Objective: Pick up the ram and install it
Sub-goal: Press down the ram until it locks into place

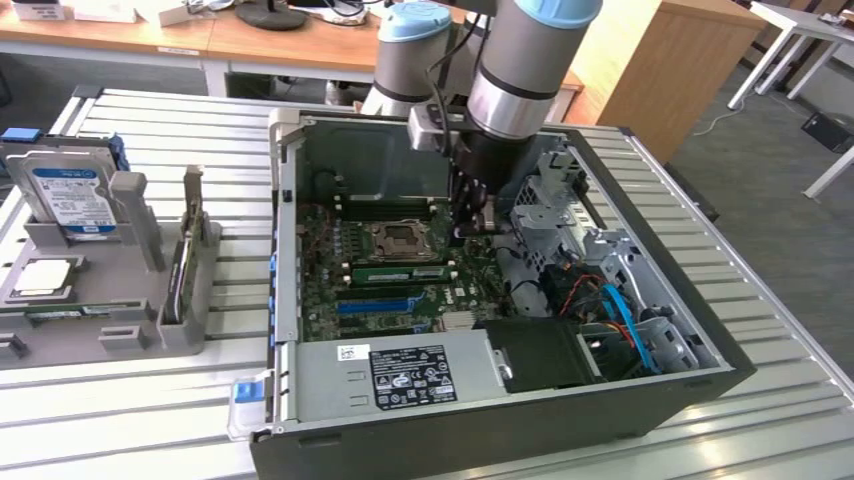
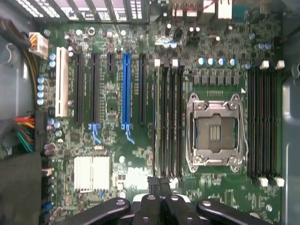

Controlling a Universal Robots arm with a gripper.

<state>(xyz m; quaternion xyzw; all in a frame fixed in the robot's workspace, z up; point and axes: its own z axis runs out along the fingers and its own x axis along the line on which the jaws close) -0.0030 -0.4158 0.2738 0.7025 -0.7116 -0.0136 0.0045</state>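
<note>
On my feed the surface (image 1: 761, 300) is a pale metal top made of long parallel slats with narrow gaps between them. Two things rest directly on it. The open computer case (image 1: 534, 440) lies on its side across the middle, reaching from near the far edge almost to the near edge, its open face turned up. Slats show along the edge at the exterior view's right of it. Toward the edge at the exterior view's left I see a grey holder tray (image 1: 174, 340) sitting flat, near the case, with a strip of slats between the two. More slats run beyond the tray to the far corner.
</note>
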